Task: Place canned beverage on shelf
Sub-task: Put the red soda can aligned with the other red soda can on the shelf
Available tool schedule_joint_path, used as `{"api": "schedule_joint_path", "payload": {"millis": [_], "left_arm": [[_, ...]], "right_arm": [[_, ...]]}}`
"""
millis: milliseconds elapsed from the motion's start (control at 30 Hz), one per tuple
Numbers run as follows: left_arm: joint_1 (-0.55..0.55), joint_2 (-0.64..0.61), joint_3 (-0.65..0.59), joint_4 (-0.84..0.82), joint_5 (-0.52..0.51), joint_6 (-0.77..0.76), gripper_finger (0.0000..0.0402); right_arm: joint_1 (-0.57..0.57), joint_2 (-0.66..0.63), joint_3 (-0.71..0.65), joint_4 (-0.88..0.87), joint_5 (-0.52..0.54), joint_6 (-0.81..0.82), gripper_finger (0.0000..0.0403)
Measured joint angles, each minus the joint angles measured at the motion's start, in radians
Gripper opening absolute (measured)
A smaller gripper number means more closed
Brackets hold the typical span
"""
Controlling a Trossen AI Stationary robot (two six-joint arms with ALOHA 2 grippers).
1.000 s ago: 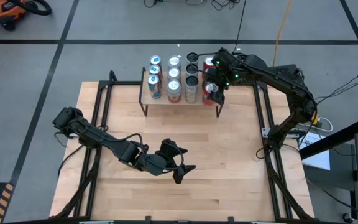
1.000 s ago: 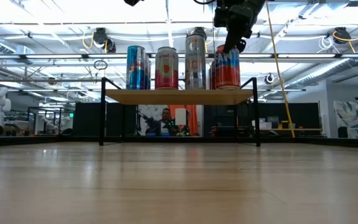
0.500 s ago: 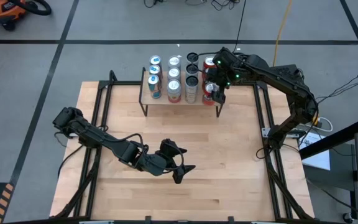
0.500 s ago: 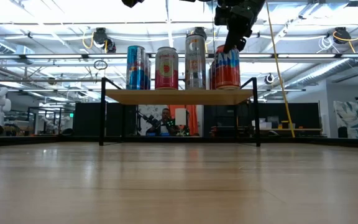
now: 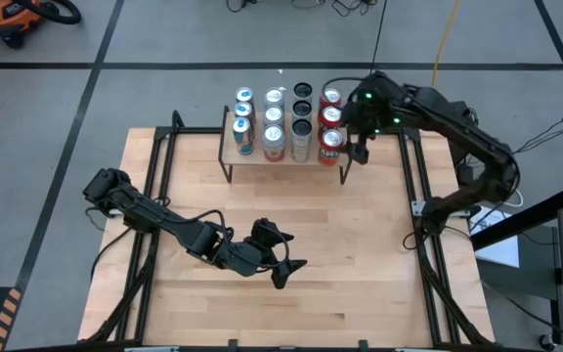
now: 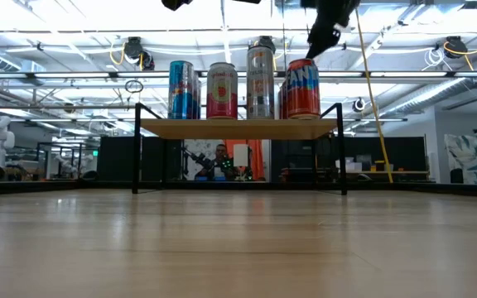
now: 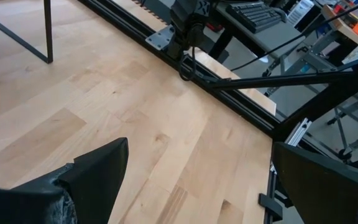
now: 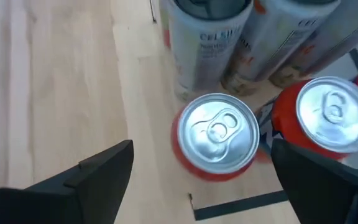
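Twelve cans are counted on the shelf point(image 5: 283, 156), in four full rows, and none is seen left on the desk point(image 5: 281, 254).
The red can point(image 8: 217, 137) nearest the shelf's right front corner stands upright and free; the right end effector point(image 5: 359, 137) hangs spread just above and beside it, gripping nothing. The left end effector point(image 5: 286, 262) is parked, spread and empty, well in front of the shelf. The placing looks finished; only withdrawal seems to remain.
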State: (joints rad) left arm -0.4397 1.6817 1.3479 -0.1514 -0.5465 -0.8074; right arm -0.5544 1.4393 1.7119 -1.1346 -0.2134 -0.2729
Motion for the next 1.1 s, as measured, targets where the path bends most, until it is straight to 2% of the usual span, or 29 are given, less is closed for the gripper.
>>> {"api": "schedule_joint_path", "payload": {"millis": [233, 433, 633, 867, 1100], "left_arm": [[0.0, 0.0, 0.0, 0.0, 0.0, 0.001, 0.04], [0.0, 0.0, 0.0, 0.0, 0.001, 0.002, 0.04], [0.0, 0.0, 0.0, 0.0, 0.021, 0.002, 0.04], [-0.001, 0.0, 0.0, 0.001, 0.022, 0.0, 0.04], [-0.001, 0.0, 0.0, 0.001, 0.021, 0.0, 0.04]], "right_arm": [[0.064, -0.106, 0.0, -0.007, -0.028, 0.106, 0.0355], [0.148, -0.122, -0.002, -0.037, -0.052, 0.193, 0.0321], [0.204, -0.121, -0.119, 0.01, 0.0, 0.229, 0.0253], [0.212, -0.12, -0.285, 0.112, 0.011, 0.231, 0.0148], [0.209, -0.121, -0.356, 0.232, 0.094, 0.158, 0.0056]]}}
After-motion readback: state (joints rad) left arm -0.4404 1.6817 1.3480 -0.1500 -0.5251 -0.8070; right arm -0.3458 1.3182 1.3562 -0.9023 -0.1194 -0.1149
